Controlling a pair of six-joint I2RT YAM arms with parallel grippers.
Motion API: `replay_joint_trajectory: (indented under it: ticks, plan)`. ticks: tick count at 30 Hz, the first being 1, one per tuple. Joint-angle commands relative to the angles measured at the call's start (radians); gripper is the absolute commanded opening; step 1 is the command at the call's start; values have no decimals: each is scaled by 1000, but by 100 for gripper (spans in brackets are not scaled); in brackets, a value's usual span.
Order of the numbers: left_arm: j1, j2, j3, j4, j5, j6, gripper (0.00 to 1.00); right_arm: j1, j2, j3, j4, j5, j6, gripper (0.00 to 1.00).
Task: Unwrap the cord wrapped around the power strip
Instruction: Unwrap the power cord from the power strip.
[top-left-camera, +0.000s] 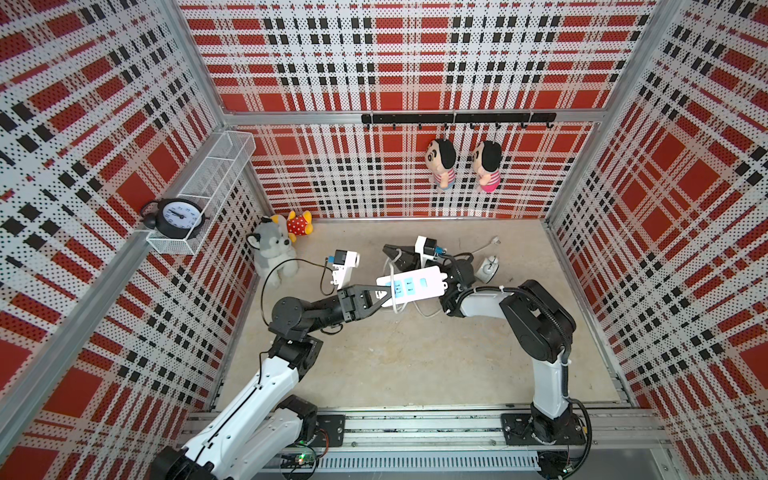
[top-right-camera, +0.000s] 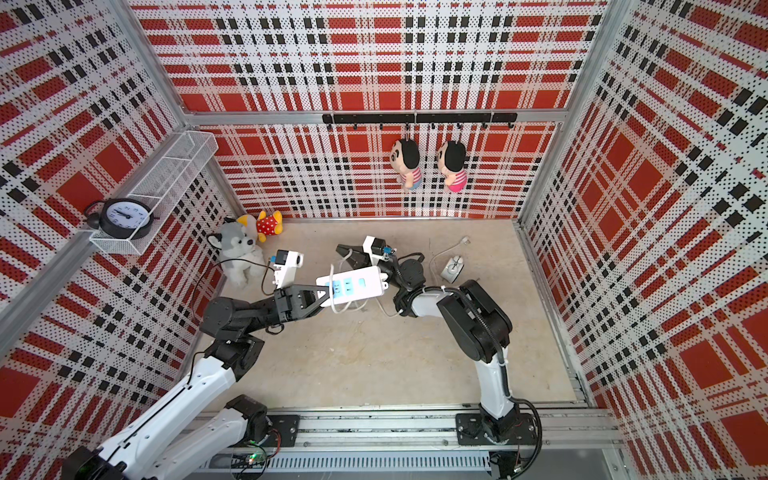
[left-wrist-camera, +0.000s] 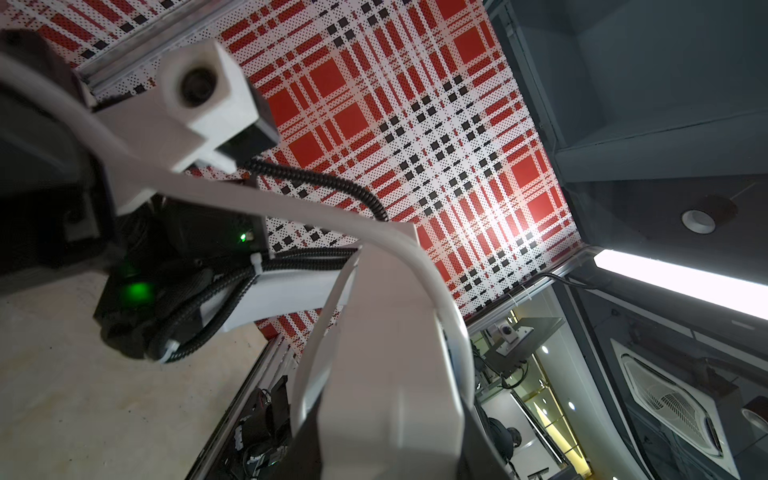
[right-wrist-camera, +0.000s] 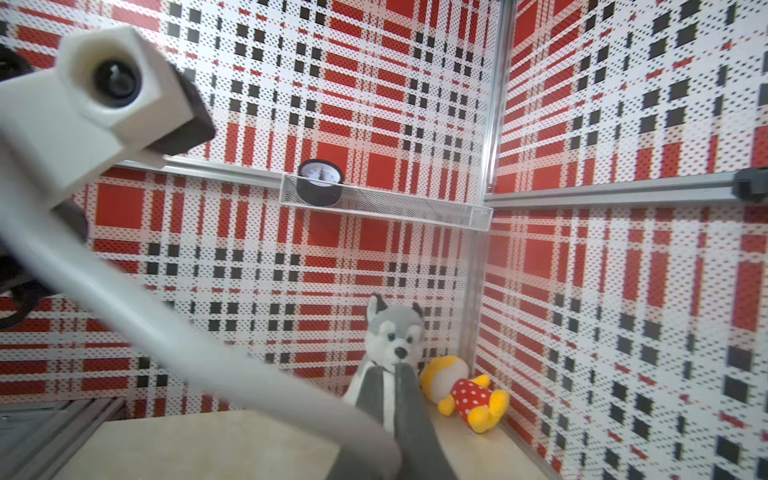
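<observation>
The left gripper is seen partly closed on the power strip, held above the table. The cord is looped round it in both top views; it is pinched by the shut right gripper.

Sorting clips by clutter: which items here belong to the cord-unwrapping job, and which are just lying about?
Job: power strip, cord, left gripper, right gripper.
Lying about: black alarm clock, husky plush, yellow plush, two hanging dolls, small white computer mouse.
</observation>
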Motion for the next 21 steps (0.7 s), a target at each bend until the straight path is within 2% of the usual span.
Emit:
replay_joint_trajectory:
  ticks: [1,5,9,14,15,17,19,21]
  plan:
    - [45,-35,-42,-15,28,28,0,-48,-103,18,-87,-3,-62,0]
    - [101,-26,-82,-15,51,32,0,-93,-214,-44,-113,-3,-86,0]
    - [183,20,-112,-11,53,31,0,-107,-386,-140,-113,-3,-86,0]
    - [229,88,-65,65,1,10,0,-89,-611,-305,-113,-3,-86,0]
    - [235,107,-49,96,-6,-4,0,-74,-651,-348,-630,90,-595,0]
    - [252,145,-19,159,-16,-40,0,-33,-708,-399,-791,154,-754,0]
    - [266,182,19,224,-16,-82,0,27,-723,-434,-933,271,-899,0]
    - [275,206,64,257,-11,-106,0,53,-708,-463,-996,354,-966,0]
